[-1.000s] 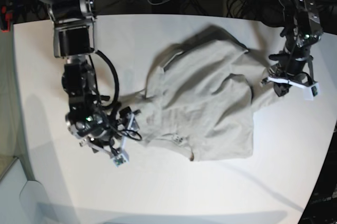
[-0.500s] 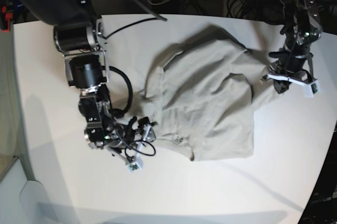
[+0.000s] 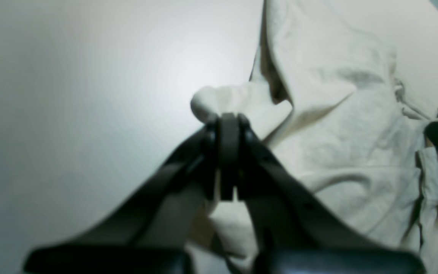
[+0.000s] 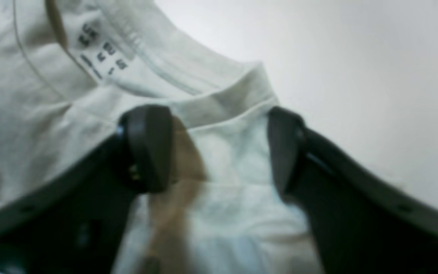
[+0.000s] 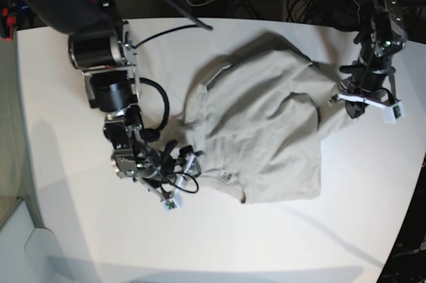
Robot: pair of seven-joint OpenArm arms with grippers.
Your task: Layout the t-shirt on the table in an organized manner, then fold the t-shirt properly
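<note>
— Since a second ago, what has moved? Only the right arm: it has slid in from the table's bare nine o'clock side until its right gripper (image 5: 178, 175) reaches the collar edge of the t-shirt (image 5: 266, 130). Its partner at three o'clock has held its place.

— And the jaws? On the right gripper (image 4: 219, 152) they stand apart, straddling the ribbed neckband beside the size label (image 4: 97, 49), with cloth between them but not yet pinched. The left gripper (image 3: 228, 121) has its jaws pressed together on a small bunch of cloth, seemingly a sleeve or shoulder at the garment's three o'clock edge.

— How will it handle? I'd judge it light, limp and soft, with no stiffness at all; it will sag and crease wherever it isn't held, and drag lightly over the smooth white table (image 5: 80, 243). The doubled neckband and hemmed edges look the firmest places to pinch, better than a single layer mid-panel, which could slip.

— Where does it lie? Crumpled across the table's centre, leaning toward three o'clock, partly folded over itself.

— Count? One t-shirt, one table, two grippers.
</note>
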